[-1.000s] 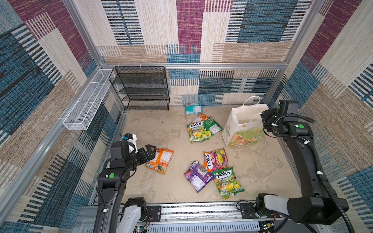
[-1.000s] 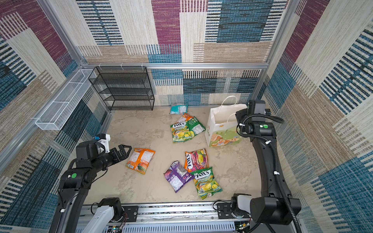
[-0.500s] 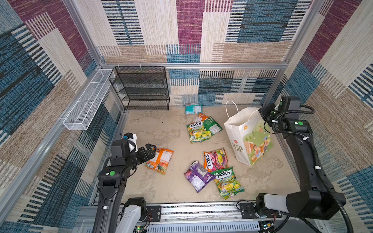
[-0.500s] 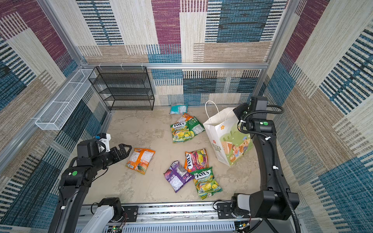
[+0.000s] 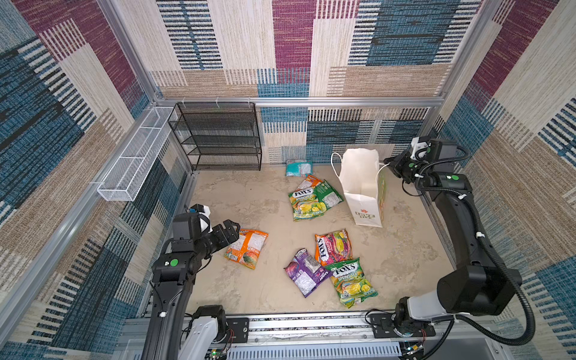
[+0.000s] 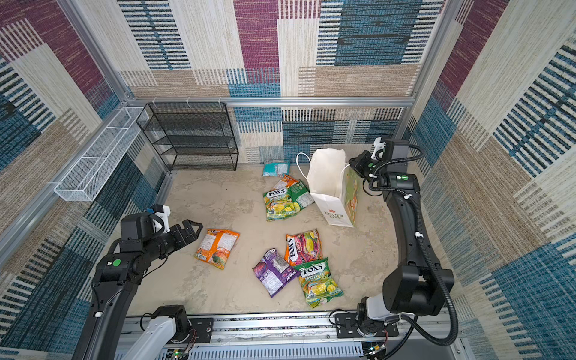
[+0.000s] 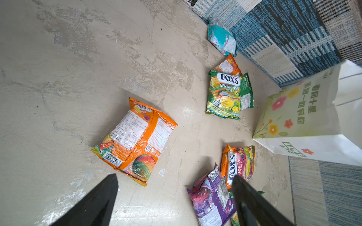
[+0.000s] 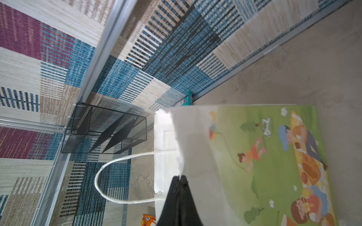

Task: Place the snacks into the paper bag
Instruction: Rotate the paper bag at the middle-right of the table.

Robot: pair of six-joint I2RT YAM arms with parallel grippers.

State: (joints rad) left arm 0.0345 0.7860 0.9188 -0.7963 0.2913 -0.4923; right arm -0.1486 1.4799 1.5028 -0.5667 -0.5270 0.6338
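Bag-holding step, by the look of it. Propping the paper bag (image 5: 361, 187) upright near the far right corner of the floor (image 5: 249, 193), mouth facing up, nothing showing inside. Pinching its right handle with the right gripper (image 8: 179, 177), jaws pressed fully together on it. Hovering the left gripper (image 5: 232, 230) low, jaws spread wide and empty, just beside the orange packet (image 5: 247, 249). Leaving the snacks (image 5: 311, 202) scattered, all outside the bag. Calling next, likely, for closing on that orange packet, lifting it, and dropping it through the open mouth without tipping the bag.
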